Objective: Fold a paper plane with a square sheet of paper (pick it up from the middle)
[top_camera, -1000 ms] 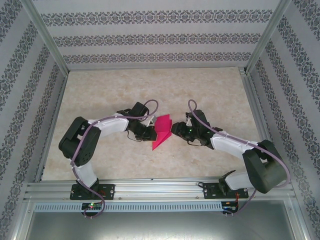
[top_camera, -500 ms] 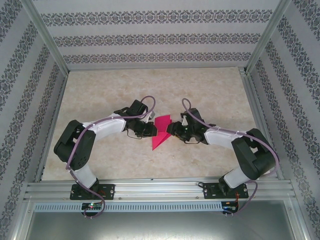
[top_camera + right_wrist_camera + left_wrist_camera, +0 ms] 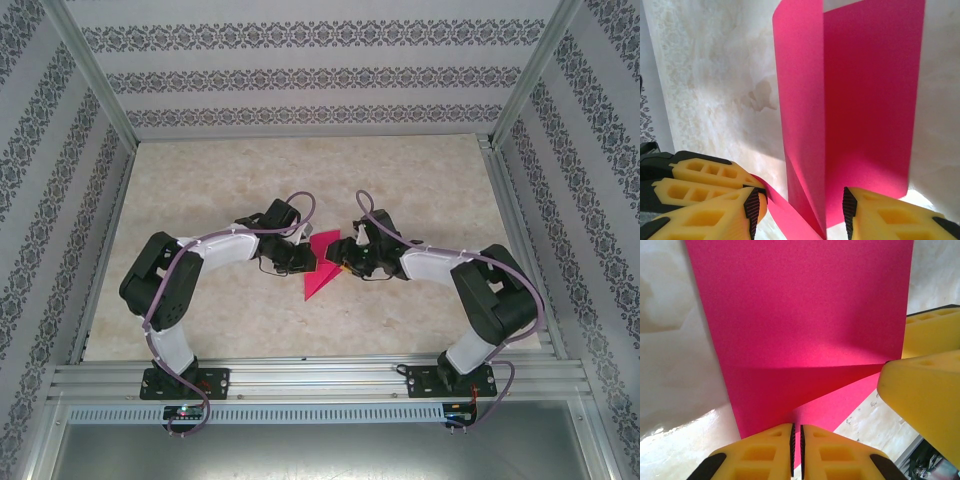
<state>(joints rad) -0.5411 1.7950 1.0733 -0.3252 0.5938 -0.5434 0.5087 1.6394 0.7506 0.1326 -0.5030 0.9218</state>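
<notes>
Two yellow, honeycomb-moulded grippers are meeting at the square sheet of paper [image 3: 319, 274], which is sitting mid-table [image 3: 420, 180] between them. Your left gripper [image 3: 796, 432] is pinching the matte magenta sheet's edge, its tips pressed together on it. Your right gripper [image 3: 802, 200] is standing spread, black-padded fingers [image 3: 752, 207] flanking an upright, softly curved flap. Marbled beige tabletop is gleaming underneath.

The square sheet of paper [image 3: 320, 270] is magenta-pink and partly folded into a pointed wedge near the middle of the surface [image 3: 200, 190]. Its narrow tip points toward the near edge. One side stands up in a soft curve, not creased flat.
</notes>
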